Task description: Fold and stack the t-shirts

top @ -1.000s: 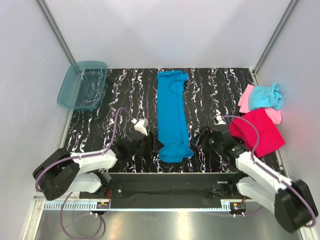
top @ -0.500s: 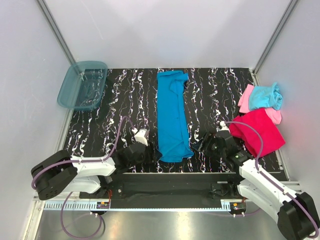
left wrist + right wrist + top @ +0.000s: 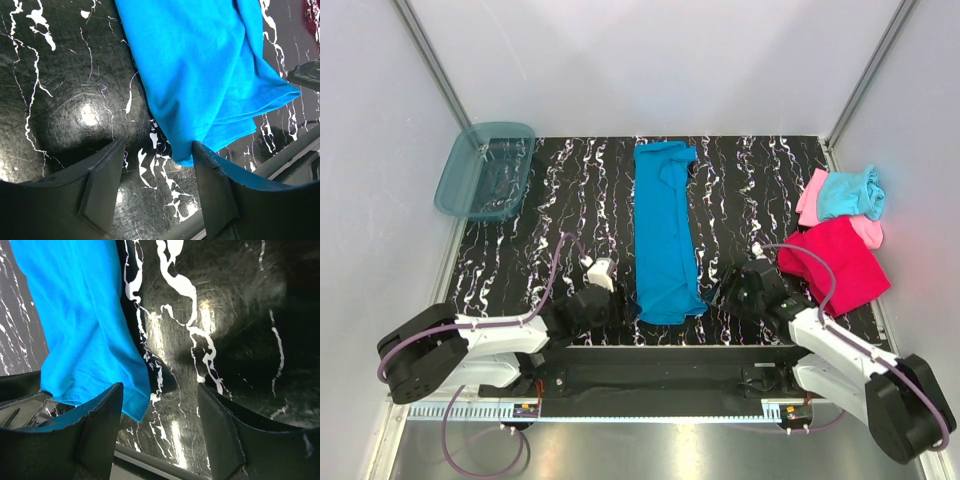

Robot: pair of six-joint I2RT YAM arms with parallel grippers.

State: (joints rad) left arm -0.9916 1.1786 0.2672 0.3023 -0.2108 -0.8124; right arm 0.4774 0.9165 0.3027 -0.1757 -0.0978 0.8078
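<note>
A: Where is the blue t-shirt (image 3: 665, 230) seen?

B: It is laid as a long narrow strip down the middle of the worktop (image 3: 550, 210); its near hem is flanked by the left end effector (image 3: 159, 175) and the right end effector (image 3: 160, 410); both are held apart, with nothing gripped.

A: Which step is judged in hand?

B: The crosswise fold; the hem corners would need to be pinched and carried towards the collar.

Black white-veined tabletop (image 3: 540, 215) open both sides of long folded blue cloth t-shirt (image 3: 665, 230); translucent teal plastic bin (image 3: 485, 170) blocks far-left corner; crumpled magenta-red t-shirt (image 3: 840, 262), pink t-shirt (image 3: 810, 198), aqua t-shirt (image 3: 850, 192) crowd right edge.
</note>
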